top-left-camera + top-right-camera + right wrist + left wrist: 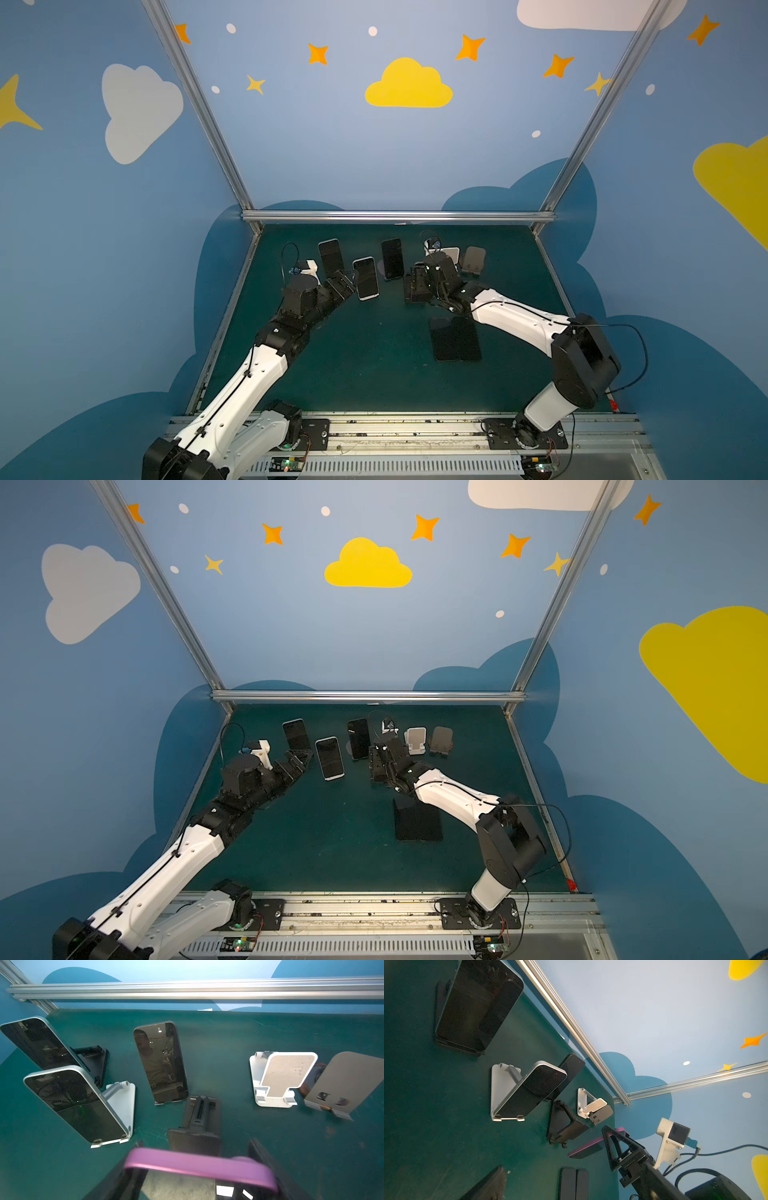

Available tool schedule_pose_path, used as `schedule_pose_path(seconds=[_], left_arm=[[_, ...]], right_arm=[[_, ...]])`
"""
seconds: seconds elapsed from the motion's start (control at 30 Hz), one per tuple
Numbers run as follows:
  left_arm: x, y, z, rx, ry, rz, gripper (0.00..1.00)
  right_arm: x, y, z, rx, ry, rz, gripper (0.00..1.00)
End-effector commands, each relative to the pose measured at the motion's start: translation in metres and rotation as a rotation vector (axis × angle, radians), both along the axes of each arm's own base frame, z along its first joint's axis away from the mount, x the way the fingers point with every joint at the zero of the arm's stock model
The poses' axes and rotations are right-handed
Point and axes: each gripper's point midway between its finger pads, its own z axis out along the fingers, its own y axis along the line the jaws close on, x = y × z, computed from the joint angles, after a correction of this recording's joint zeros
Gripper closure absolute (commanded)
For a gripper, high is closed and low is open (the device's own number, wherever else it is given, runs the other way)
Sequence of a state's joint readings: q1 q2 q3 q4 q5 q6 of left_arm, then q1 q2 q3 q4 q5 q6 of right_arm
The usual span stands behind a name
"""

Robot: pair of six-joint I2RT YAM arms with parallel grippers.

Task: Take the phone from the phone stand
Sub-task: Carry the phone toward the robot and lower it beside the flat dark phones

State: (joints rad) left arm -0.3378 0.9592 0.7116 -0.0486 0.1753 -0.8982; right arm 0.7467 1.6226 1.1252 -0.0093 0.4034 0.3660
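Now, purple phone [199,1164] in R claw [195,1147], long axis twd back rail [207,989]; L claw [345,279] wide.

Near middle of the green mat [365,374] lies open between both arms; the far row is crowded: white-edged phone [365,277], black phone [392,257], empty white stand [416,741], narrow gaps between; flat dark slabs [456,338] occupy near right.

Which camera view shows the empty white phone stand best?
The right wrist view: the white stand is near, sharp and unobstructed, backrest and both lips visible. The left wrist view shows it small, from the side. In both top views it is tiny; in a top view the right arm partly hides it.
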Motion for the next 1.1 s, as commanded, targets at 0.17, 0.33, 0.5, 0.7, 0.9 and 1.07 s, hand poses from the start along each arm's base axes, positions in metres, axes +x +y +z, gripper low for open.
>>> schedule_pose_path(seconds=[0.17, 0.33, 0.5, 0.7, 0.9, 1.07], left_arm=[[0.002, -0.004, -0.001, -0.007, 0.003, -0.019, 0.00], [0.001, -0.006, -0.003, -0.010, 0.008, -0.026, 0.00], [0.001, -0.010, -0.004, -0.027, 0.019, -0.048, 0.00], [0.000, -0.013, -0.004, -0.031, 0.023, -0.061, 0.00], [0.000, -0.014, -0.004, -0.035, 0.024, -0.064, 0.00], [-0.001, -0.016, -0.003, -0.029, 0.020, -0.071, 0.00]], right_arm=[[-0.026, -0.012, 0.010, -0.007, 0.056, 0.009, 0.37], [-0.048, -0.022, 0.000, -0.019, 0.168, 0.013, 0.38], [-0.070, -0.031, -0.013, -0.015, 0.224, 0.022, 0.39], [-0.093, -0.025, -0.023, 0.006, 0.261, 0.049, 0.40], [-0.115, -0.005, -0.049, -0.021, 0.326, 0.086, 0.40], [-0.126, 0.013, -0.074, -0.072, 0.389, 0.112, 0.40]])
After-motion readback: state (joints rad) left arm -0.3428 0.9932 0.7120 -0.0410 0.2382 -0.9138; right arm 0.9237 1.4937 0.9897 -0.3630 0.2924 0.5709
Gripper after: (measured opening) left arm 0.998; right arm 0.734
